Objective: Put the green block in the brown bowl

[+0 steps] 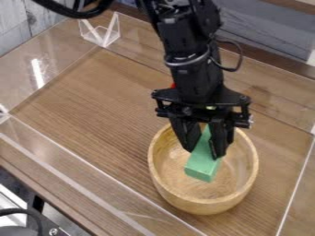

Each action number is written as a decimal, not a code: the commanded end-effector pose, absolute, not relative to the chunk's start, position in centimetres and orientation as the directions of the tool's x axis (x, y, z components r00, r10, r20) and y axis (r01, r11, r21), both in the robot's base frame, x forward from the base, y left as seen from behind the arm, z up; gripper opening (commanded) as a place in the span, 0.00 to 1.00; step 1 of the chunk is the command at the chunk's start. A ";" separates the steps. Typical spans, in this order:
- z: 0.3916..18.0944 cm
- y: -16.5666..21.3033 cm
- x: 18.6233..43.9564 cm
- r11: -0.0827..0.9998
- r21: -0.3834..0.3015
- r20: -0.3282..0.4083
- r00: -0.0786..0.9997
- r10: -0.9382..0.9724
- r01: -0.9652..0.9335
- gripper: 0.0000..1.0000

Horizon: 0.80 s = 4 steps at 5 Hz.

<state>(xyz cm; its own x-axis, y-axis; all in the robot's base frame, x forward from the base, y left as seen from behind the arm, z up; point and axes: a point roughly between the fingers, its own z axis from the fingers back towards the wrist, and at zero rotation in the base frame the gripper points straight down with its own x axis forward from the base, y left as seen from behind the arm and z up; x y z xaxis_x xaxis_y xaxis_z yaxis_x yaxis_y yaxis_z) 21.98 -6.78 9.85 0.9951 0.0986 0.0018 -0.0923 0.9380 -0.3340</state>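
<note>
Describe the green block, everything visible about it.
The green block is a plain, matte, light-green rectangular bar. It hangs tilted over the brown bowl, lower end clear of the bowl's floor, upper end between the fingers of the black gripper. The fingers are holding it.

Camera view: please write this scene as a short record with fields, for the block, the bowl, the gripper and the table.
block: green block, tilted, its lower end clear of the bowl's floor, its upper end between the fingers
bowl: brown bowl, wooden, upright on the table, near its front edge
gripper: gripper points down over the bowl, fingers either side of the block, holding it
table: wooden table, clear walls around it
behind arm: a red thing, mostly hidden
</note>
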 end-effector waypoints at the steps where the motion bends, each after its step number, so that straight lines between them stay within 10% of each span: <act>1: 11.0 -6.5 22.4 0.935 -0.349 0.063 0.994 0.092 -0.064 0.00; 4: 10.9 -6.4 22.4 0.933 -0.357 0.068 0.995 0.072 -0.043 0.00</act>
